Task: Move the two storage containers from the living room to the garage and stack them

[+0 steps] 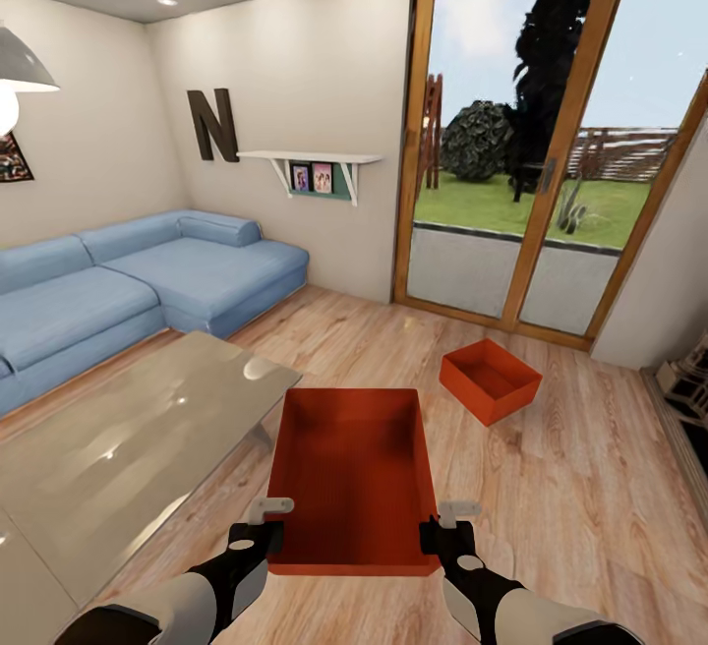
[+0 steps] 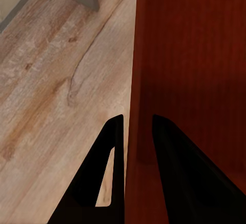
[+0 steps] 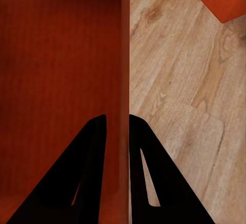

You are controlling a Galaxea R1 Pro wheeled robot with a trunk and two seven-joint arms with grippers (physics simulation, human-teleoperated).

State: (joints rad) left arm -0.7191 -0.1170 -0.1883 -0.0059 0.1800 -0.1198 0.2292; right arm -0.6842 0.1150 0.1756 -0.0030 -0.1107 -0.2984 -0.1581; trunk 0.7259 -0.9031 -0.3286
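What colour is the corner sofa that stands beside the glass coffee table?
The corner sofa is plain light blue, clearest in the head view.

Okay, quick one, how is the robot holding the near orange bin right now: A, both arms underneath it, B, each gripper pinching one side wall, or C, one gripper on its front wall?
B: the left gripper and right gripper each straddle a side wall of the near container.

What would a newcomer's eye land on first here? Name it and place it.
First, the big orange-red container front and centre, its side walls pinched by the left gripper and right gripper. Next, its twin container sitting askew on the wood floor near the glass doors. At the left, a blue sofa stands behind the glass coffee table.
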